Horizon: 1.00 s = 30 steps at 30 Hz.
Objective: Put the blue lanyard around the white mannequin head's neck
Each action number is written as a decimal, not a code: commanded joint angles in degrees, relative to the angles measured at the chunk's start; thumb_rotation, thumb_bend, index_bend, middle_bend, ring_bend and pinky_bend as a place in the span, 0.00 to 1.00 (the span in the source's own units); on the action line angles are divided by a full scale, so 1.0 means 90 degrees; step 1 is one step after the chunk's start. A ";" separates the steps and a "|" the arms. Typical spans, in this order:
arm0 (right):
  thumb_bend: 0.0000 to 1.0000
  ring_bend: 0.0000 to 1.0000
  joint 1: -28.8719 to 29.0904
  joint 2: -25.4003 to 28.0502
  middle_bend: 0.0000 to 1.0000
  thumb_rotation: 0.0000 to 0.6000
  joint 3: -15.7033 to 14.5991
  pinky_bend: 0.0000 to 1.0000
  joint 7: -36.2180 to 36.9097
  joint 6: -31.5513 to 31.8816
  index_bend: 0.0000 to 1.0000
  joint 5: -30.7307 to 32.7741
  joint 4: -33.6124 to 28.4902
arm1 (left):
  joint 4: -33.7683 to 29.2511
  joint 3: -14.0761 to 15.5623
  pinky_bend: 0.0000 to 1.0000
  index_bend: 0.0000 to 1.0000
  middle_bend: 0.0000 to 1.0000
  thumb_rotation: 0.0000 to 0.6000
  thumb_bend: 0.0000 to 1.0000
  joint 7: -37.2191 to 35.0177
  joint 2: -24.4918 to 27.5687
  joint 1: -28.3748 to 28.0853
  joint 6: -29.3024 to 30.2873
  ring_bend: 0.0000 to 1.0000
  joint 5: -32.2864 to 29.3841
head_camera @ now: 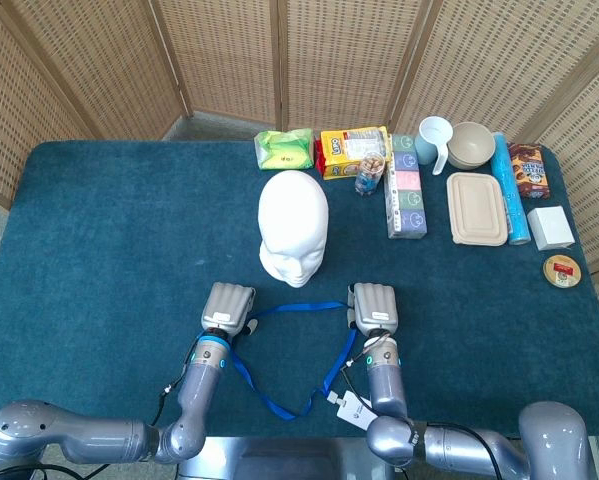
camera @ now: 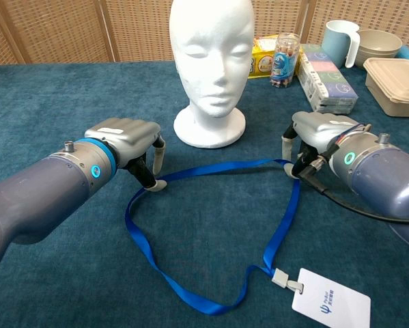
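Blue cloth, and the lanyard (camera: 211,232) lies looped before the head (camera: 212,65). Left hand's fingers are at the strap's left bend on the cloth; right hand (camera: 317,137) pinches its right corner.

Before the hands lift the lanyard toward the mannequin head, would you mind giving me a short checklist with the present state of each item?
1. Left hand grips the blue lanyard: cannot tell; fingertips are at the strap, a closed pinch is not visible.
2. Right hand grips the strap: cannot tell; fingers are at it, the contact is hidden.
3. Loop lies open between the hands: ok.
4. White mannequin head stands upright: ok.
5. Badge free of other objects: ok.
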 commanded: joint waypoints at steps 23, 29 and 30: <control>0.51 1.00 -0.0058 0.0083 1.00 1.00 0.0025 1.00 0.0156 0.0008 0.64 0.0011 -0.0039 | 0.0126 -0.0030 1.00 0.54 1.00 0.84 0.41 0.0061 -0.0067 -0.0151 0.0014 1.00 -0.0320; 0.51 1.00 -0.0072 0.0110 1.00 1.00 0.0029 1.00 0.0186 0.0004 0.64 0.0015 -0.0052 | 0.0165 -0.0028 1.00 0.56 1.00 0.84 0.42 0.0053 -0.0077 -0.0169 0.0031 1.00 -0.0326; 0.51 1.00 -0.0077 0.0119 1.00 1.00 0.0030 1.00 0.0194 0.0006 0.64 0.0015 -0.0062 | 0.0178 -0.0027 1.00 0.57 1.00 0.84 0.42 0.0049 -0.0078 -0.0172 0.0032 1.00 -0.0322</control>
